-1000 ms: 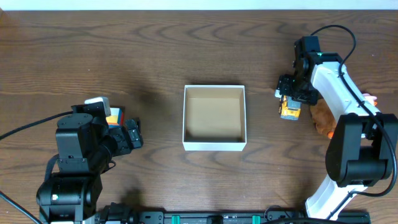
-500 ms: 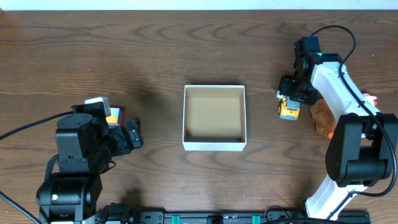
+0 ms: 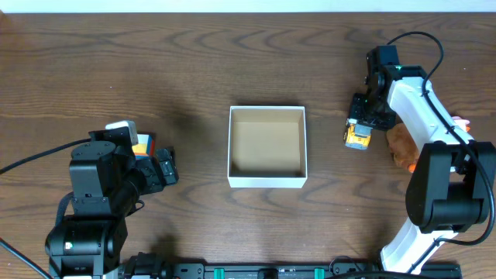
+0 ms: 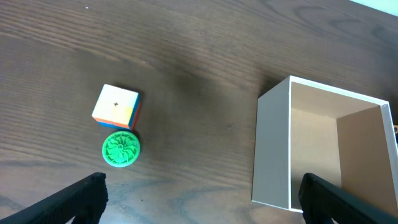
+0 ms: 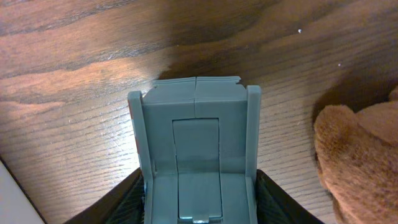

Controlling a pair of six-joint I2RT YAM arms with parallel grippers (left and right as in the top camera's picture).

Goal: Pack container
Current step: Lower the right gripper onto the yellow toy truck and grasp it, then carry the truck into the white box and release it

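Note:
The container [image 3: 266,181], a square white box with a tan inside, stands at the table's middle and has nothing in it; the left wrist view shows its near wall [image 4: 272,149]. My right gripper [image 3: 361,124] is to its right, shut on a yellow and grey toy vehicle [image 3: 357,136]. In the right wrist view the toy's grey part [image 5: 196,143] fills the gap of the right gripper [image 5: 198,202]. My left gripper [image 3: 166,169] is open and empty, left of the container; in its own view the left gripper [image 4: 199,205] has its fingers far apart.
A multicoloured cube [image 4: 115,106] and a green disc [image 4: 121,149] lie left of the container; the cube [image 3: 142,144] shows partly beside the left arm in the overhead view. A brown plush toy [image 3: 401,146] lies just right of the right gripper, also in the right wrist view [image 5: 360,155].
My right gripper has closed on the toy vehicle. The left arm has not moved.

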